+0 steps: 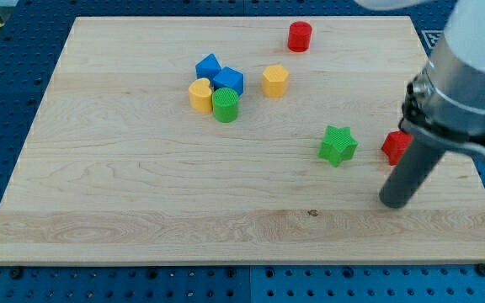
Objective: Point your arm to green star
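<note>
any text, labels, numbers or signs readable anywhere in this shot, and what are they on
No words, brand names or numbers can be read.
One sign only: a black-and-white square marker off the wooden board's top right corner, partly hidden by the arm; it is a pattern, not text.
The blocks, such as the green star, carry no lettering, nor does my tip, which stands to the star's lower right.

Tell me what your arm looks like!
My arm ends in a straight, dark grey rod, round like a thick crayon. Above it sits a black ring and a fat, pale grey cylinder. My tip is plain and blunt. No cables or markings show.
</note>
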`<state>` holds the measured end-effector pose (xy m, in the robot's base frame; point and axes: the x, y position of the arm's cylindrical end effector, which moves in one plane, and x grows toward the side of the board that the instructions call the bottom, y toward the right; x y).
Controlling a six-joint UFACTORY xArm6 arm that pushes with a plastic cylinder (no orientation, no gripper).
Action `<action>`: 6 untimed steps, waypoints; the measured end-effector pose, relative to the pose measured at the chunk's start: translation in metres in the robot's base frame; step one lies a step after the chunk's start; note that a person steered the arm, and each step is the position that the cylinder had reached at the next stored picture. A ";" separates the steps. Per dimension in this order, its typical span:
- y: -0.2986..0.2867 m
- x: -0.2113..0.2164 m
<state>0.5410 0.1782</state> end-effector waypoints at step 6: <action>-0.017 -0.082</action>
